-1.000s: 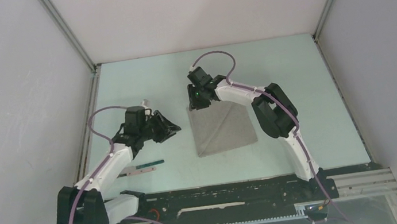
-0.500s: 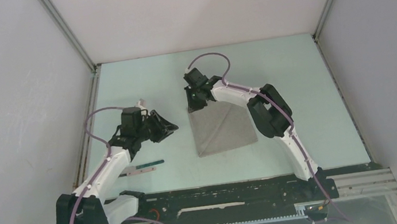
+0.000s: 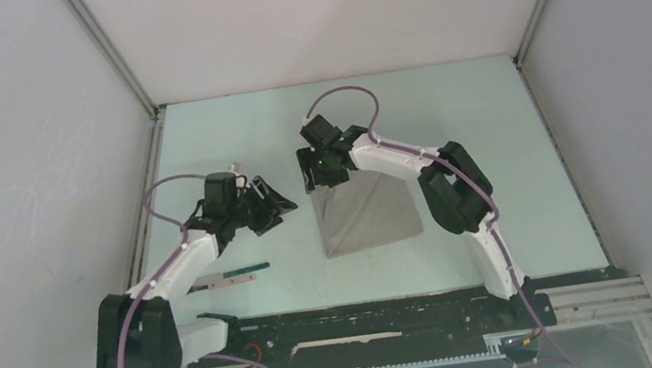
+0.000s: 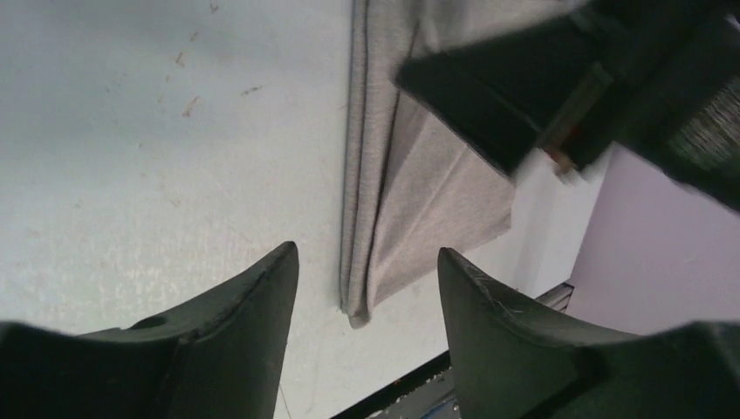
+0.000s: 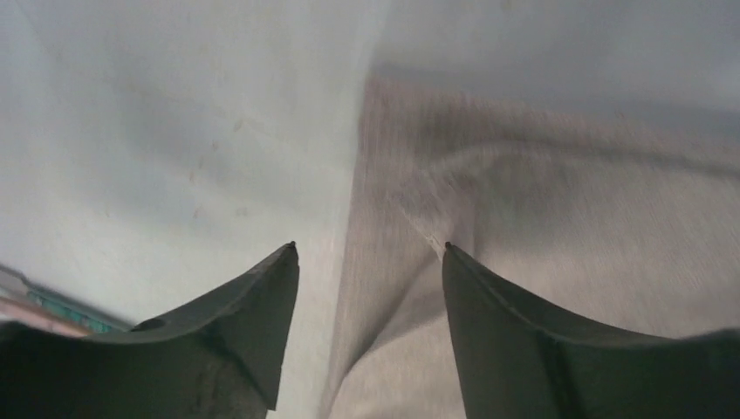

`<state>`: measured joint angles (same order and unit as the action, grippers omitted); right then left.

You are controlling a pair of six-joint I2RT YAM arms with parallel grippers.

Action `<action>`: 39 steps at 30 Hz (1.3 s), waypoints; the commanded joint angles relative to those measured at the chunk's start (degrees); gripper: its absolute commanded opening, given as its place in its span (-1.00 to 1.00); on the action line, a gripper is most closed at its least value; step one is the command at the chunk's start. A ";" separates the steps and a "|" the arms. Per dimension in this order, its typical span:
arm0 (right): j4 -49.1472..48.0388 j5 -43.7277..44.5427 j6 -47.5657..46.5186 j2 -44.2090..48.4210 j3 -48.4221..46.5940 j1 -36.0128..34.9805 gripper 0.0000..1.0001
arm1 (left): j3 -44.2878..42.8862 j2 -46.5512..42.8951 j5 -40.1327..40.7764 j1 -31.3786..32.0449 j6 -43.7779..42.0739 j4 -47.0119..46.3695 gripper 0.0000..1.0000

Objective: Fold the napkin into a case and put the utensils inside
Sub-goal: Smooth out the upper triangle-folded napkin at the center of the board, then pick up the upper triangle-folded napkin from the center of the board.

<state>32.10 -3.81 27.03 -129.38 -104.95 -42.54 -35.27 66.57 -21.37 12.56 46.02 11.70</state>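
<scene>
R claw (image 5: 369, 251) now open over napkin (image 5: 567, 262) far-left corner, shifted slightly nearer.

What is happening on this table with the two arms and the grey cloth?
The robot is folding a grey napkin that lies partly folded on the table. The right gripper hovers open over its far left corner; the left gripper is open beside it, holding nothing. The utensils lie untouched near the left arm.
</scene>
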 commanded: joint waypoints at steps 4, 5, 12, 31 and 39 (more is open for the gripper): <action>11.89 14.86 4.52 16.45 8.34 -7.93 0.43 | -4.68 6.10 0.53 -2.04 1.49 -3.03 0.37; 12.92 17.76 5.90 17.11 9.14 -10.02 0.43 | -4.27 5.52 1.06 -3.06 1.71 -2.55 0.38; 12.83 20.80 9.02 17.02 11.79 -18.17 0.18 | -0.24 -0.73 -2.04 -7.88 1.30 -0.77 0.43; 15.97 22.69 9.53 8.07 7.21 -21.52 -0.15 | 3.32 -2.85 -5.02 -7.98 0.34 -2.15 0.44; 15.76 22.75 8.98 6.31 7.88 -21.54 -0.32 | 3.79 -2.50 -5.42 -7.99 0.52 -3.20 0.46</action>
<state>47.55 17.15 35.70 -121.80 -95.46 -63.51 -31.81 64.20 -25.39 4.95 47.00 10.81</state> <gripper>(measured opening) 0.357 0.724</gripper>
